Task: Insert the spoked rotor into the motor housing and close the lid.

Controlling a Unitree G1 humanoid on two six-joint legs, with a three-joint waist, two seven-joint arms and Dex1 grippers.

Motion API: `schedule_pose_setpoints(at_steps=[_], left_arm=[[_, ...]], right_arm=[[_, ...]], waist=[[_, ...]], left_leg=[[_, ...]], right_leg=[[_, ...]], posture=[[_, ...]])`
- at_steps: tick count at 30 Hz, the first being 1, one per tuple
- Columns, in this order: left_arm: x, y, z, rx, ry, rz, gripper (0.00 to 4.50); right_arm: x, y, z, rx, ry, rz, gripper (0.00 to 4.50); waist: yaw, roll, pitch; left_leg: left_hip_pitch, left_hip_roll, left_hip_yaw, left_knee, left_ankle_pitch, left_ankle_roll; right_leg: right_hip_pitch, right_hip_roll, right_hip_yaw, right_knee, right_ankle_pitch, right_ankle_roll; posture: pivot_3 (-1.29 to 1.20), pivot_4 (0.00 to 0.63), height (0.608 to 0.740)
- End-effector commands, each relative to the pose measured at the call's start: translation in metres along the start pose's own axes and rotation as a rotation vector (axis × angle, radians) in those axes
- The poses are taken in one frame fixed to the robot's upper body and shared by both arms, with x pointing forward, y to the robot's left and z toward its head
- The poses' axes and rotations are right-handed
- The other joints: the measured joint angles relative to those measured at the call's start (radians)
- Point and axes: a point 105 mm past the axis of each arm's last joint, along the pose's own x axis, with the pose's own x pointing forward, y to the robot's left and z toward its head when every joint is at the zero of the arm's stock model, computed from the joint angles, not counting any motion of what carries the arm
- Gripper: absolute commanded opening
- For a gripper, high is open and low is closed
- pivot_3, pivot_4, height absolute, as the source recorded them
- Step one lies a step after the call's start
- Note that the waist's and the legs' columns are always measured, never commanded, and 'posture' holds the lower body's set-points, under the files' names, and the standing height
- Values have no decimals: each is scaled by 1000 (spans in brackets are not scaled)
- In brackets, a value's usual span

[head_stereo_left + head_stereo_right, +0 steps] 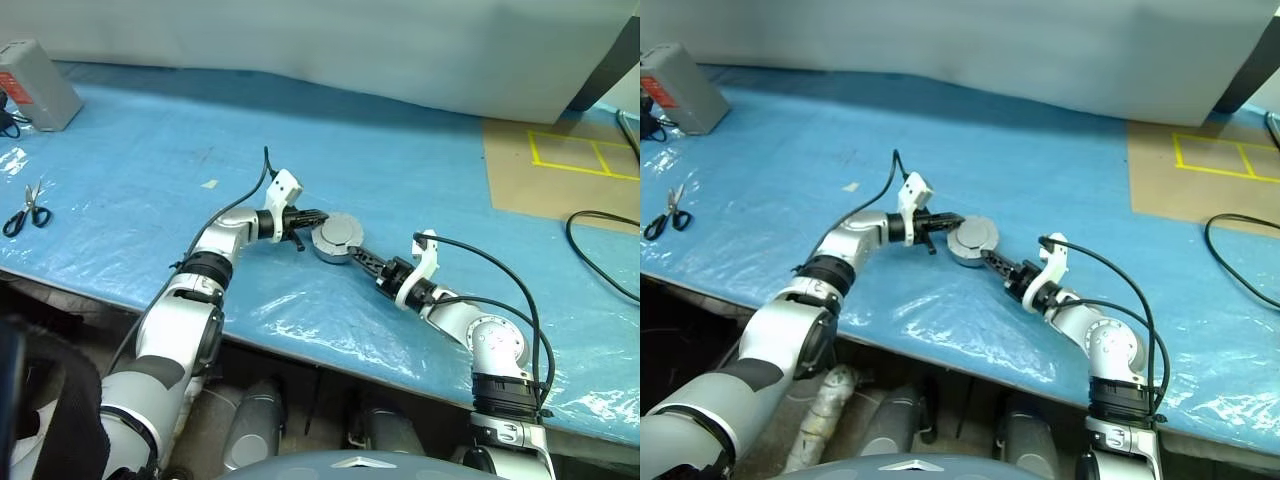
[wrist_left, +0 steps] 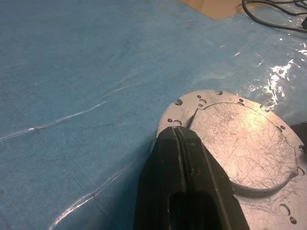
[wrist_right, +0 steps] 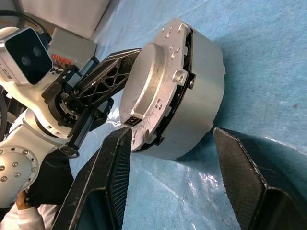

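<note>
right gripper [image 3: 168,165]: fingers spread wide, one on each side of the motor housing; the near finger [image 3: 112,177] lies against or just beside the lid's rim, the other stands slightly off the housing wall; nothing pinched.
motor housing [image 3: 201,91]: round silver cup on the blue table cover [image 1: 420,170], just ahead of the right fingertips, between the two grippers.
lid [image 3: 153,86]: silver-grey disc seated on top of the housing, closing it; a dark seam shows around its edge.
left gripper [image 2: 180,139]: fingers pressed together, holding nothing; tips resting on the lid's rim [image 2: 230,139] on the side away from the right gripper.
scissors [image 1: 25,210]: well beyond the left gripper, far out to its left.
grey box [image 1: 35,85]: at the far left corner of the table.
</note>
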Motion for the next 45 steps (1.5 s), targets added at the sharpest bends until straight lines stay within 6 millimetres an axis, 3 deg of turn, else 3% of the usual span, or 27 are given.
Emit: schedule_pose_setpoints(at_steps=[1,9,18,25,31,35,37,41,43,45], left_arm=[[4,-9,-16,-8,55,-32,0],[6,-9,-16,-10,48,-18,0],[6,-8,-16,-9,47,-15,0],[4,-8,-13,-9,39,-27,0],[1,-9,0,-19,-1,-52,0],[-2,-10,17,2,-51,-77,0],[-12,-8,48,-14,-148,-96,0],[-53,0,106,-90,-323,-143,0],[-71,2,121,-116,-361,-152,0],[-96,13,122,-174,-380,-111,0]], right_arm=[[-1,11,5,4,-29,54,2843],[15,21,12,70,-65,114,2843],[30,6,0,133,-39,52,2843],[26,6,-1,134,-48,64,1313],[29,12,-5,122,-35,85,1250],[30,12,-6,137,-34,86,1250],[30,9,-6,150,-33,78,1250],[29,3,-4,202,-43,64,1250],[29,2,-3,219,-48,62,1250],[28,2,-1,232,-55,69,1250]], waist=[[0,0,0],[-1,0,0],[-5,0,0],[0,0,0],[-1,0,0],[-3,0,0],[-5,0,0],[-13,-2,1],[-22,-2,1],[-25,-1,1]], left_leg=[[0,0,0,0,0,0],[0,0,0,0,0,0],[4,0,0,0,0,-1],[7,0,0,-1,-2,-4],[7,0,0,-2,-2,-4],[7,0,0,-3,-1,-4],[4,0,0,-4,-1,-4],[-1,0,0,-4,1,-2],[0,0,0,-5,2,-3],[2,0,1,-7,1,-7]], right_leg=[[0,0,0,0,0,0],[0,0,0,0,0,0],[3,0,0,0,0,0],[6,0,0,0,0,0],[6,0,0,-1,0,0],[4,0,0,-2,0,0],[2,0,0,-2,0,0],[-3,0,0,0,0,-1],[-4,0,0,0,0,-2],[-4,0,0,0,-1,-4]], posture=[[0,150,740],[0,150,740],[0,150,740],[0,150,740],[0,150,740],[0,150,740],[0,150,740],[0,150,740],[0,150,740],[0,150,740]])
